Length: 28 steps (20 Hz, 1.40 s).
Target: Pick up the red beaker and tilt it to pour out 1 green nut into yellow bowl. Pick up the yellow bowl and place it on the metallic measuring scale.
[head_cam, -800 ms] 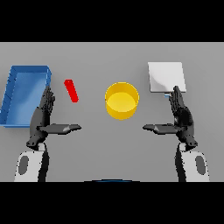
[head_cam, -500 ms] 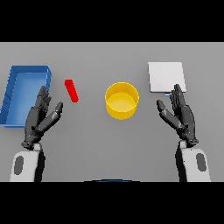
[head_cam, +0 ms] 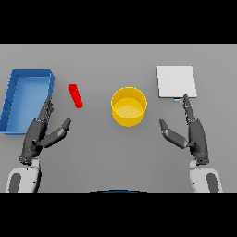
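Left robot hand: over the desk at lower left, fingers straight and spread, thumb out to the side, holding nothing; fingertips near the blue bin's near corner.
Right robot hand: lower right, fingers straight, thumb apart, empty; fingertips just below the scale.
Beaker: red, standing upright on the desk, between bin and bowl, apart from both hands.
Bowl: yellow, upright, mid-desk, between the hands.
Scale: pale square plate, far right, bare.
Bin: blue, far left.
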Each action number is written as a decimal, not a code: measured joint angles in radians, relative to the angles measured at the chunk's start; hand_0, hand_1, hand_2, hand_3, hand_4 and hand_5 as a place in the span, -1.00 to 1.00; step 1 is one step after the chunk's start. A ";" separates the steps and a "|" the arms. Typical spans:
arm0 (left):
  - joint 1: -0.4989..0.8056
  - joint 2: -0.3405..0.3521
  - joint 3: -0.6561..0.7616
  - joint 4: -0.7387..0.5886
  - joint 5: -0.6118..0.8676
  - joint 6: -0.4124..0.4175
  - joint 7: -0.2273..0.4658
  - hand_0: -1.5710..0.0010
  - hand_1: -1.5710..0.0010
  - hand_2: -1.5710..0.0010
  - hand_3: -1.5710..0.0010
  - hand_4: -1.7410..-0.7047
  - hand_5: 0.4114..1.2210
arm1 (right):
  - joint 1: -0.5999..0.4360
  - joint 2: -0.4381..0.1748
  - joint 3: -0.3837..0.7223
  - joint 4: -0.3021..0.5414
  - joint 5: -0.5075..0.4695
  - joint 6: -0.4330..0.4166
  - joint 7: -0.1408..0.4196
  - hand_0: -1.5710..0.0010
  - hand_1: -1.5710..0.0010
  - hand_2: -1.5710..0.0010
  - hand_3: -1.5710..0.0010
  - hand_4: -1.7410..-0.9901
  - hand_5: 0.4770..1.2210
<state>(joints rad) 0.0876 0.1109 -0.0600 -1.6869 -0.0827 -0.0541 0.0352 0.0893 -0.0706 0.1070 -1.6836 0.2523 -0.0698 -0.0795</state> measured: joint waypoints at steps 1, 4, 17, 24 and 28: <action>-0.020 -0.003 -0.003 0.027 -0.010 0.001 -0.001 1.00 1.00 1.00 1.00 0.10 -0.52 | -0.004 -0.005 -0.007 -0.001 -0.017 0.011 0.006 1.00 1.00 1.00 1.00 0.38 -0.64; -0.104 -0.025 -0.010 0.142 -0.047 0.016 -0.029 1.00 1.00 1.00 1.00 0.01 -0.48 | -0.002 -0.012 -0.011 0.008 -0.019 0.017 -0.008 1.00 1.00 1.00 1.00 0.32 -0.60; -0.414 -0.034 0.065 0.532 -0.077 0.058 -0.109 1.00 1.00 1.00 1.00 -0.13 -0.32 | -0.011 -0.004 -0.010 0.026 -0.025 0.022 -0.026 1.00 1.00 1.00 1.00 0.26 -0.56; -0.513 -0.036 0.084 0.672 -0.092 0.068 -0.128 1.00 1.00 1.00 1.00 -0.13 -0.33 | -0.012 -0.014 -0.022 0.007 -0.045 0.032 -0.018 1.00 1.00 1.00 1.00 0.26 -0.56; -0.561 -0.041 0.098 0.725 -0.078 0.055 -0.169 1.00 1.00 1.00 1.00 -0.19 -0.31 | -0.005 -0.001 -0.017 0.017 -0.042 0.026 -0.018 1.00 1.00 1.00 1.00 0.27 -0.56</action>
<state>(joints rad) -0.4729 0.0700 0.0382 -0.9623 -0.1611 0.0008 -0.1341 0.0846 -0.0716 0.0897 -1.6667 0.2106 -0.0441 -0.0977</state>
